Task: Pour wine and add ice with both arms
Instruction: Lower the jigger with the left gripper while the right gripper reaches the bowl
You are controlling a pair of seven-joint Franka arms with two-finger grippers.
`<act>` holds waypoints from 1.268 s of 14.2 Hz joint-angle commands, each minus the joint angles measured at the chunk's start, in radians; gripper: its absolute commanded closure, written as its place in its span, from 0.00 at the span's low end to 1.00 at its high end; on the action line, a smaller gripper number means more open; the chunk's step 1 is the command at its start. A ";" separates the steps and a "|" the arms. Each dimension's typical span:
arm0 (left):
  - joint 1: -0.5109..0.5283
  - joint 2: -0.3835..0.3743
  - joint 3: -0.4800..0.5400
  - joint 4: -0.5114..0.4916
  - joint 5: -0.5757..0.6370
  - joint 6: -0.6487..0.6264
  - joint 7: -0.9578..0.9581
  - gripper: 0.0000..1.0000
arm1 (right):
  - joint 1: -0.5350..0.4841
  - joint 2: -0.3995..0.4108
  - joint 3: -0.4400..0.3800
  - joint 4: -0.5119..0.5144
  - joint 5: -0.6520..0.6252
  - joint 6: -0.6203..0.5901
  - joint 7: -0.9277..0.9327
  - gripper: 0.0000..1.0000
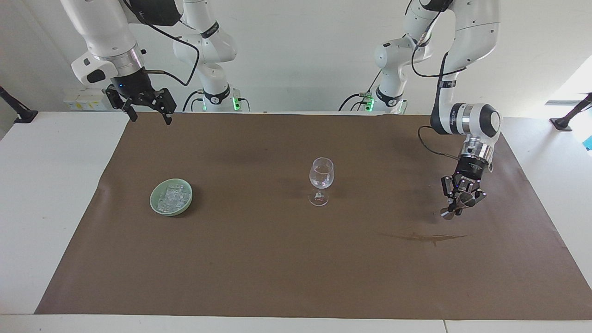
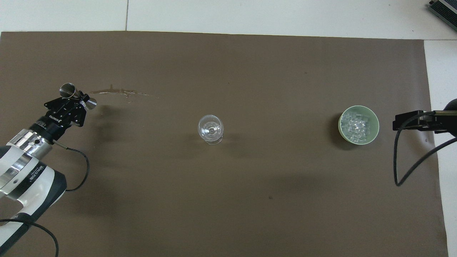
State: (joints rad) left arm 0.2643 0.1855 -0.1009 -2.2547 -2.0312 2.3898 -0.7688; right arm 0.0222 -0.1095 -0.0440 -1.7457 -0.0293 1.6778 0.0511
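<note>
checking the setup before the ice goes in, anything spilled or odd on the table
Yes: a thin dark streak stains the brown mat toward the left arm's end, like spilled liquid. The left gripper holds a tilted metal jigger over the mat beside it.

Two high, opposed table [image 1: 27, 194] views

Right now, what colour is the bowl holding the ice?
Pale green bowl; the overhead view shows it best.

Left gripper [image 1: 461, 203] low, jaws clamped; right gripper [image 1: 144, 105] waits raised, jaws apart.
</note>
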 commanded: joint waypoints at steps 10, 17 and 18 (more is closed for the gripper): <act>0.026 0.069 -0.006 -0.019 -0.138 -0.047 0.059 0.77 | -0.047 0.008 -0.007 -0.212 0.006 0.221 -0.263 0.00; 0.026 0.065 -0.006 -0.023 -0.138 -0.014 0.062 0.61 | -0.045 0.106 -0.008 -0.299 0.006 0.408 -0.348 0.00; 0.026 0.060 -0.006 -0.020 -0.138 0.015 0.059 0.54 | -0.047 0.116 -0.008 -0.313 0.005 0.445 -0.358 0.00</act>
State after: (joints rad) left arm 0.2840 0.2594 -0.1019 -2.2620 -2.1450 2.3770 -0.7309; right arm -0.0105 0.0039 -0.0577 -2.0109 -0.0293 2.0510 -0.2604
